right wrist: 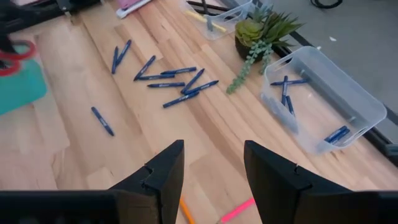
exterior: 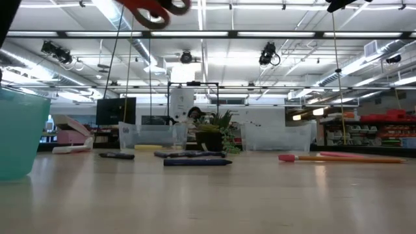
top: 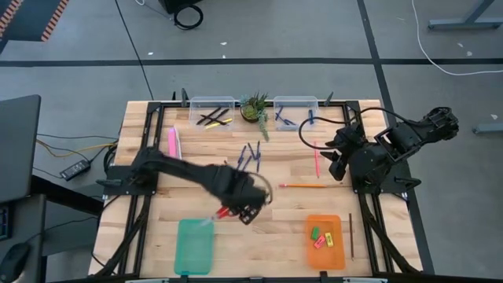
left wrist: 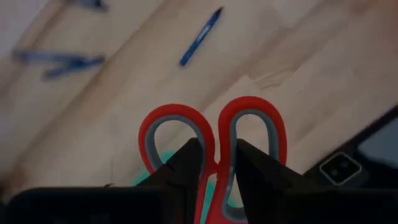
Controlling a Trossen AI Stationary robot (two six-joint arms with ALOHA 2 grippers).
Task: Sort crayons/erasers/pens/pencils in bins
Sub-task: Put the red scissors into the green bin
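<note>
Gripping red-handled scissors (left wrist: 214, 146), left tool (top: 240, 206) just above teal tray (top: 195, 245), crayons (top: 250, 155) beyond.

Back edge of worktop (top: 157, 236): two tubs with a potted plant (top: 254, 108) between; left tub (top: 212, 112) holds pencils (top: 211, 119), right tub (top: 296, 112) holds crayons (top: 284, 119).
Middle: loose crayons (top: 251, 155) lie in front of the plant.
Front left: a tray (top: 195, 246).
Front right: a tray (top: 325, 241) holding erasers (top: 322, 237).
Left tool (top: 236, 208): above the worktop, just behind the front-left tray, holding scissors (left wrist: 214, 146).
</note>
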